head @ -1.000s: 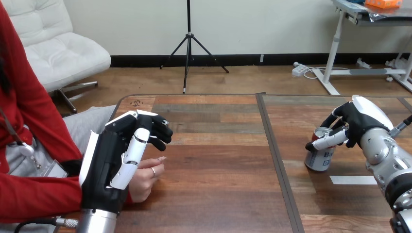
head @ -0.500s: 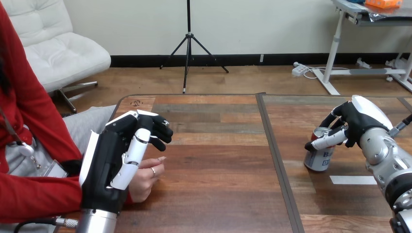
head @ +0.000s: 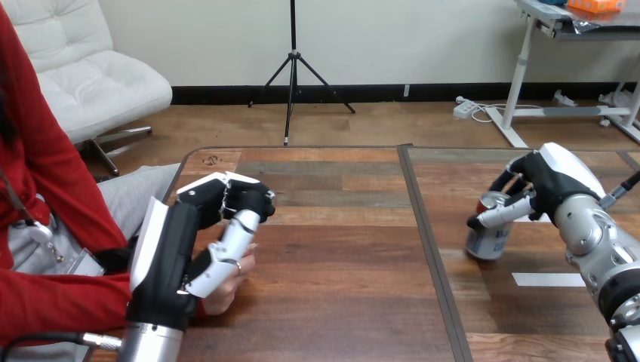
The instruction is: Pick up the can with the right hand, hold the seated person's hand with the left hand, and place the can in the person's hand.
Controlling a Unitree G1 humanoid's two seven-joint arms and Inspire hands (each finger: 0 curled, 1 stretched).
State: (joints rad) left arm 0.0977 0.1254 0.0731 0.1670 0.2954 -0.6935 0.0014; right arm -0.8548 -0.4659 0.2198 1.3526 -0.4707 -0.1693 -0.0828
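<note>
At the desk's (head: 340, 256) right, the right hand (head: 547, 188) curls round the tilted can (head: 487, 235); a loose grip could drop it. At near left, the left hand (head: 177, 249) clasps the person's hand (head: 223, 292), which might slip free.

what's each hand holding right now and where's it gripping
The right hand grips the can round its upper part, near the rim. The left hand is empty, in front of the person's hand.
</note>
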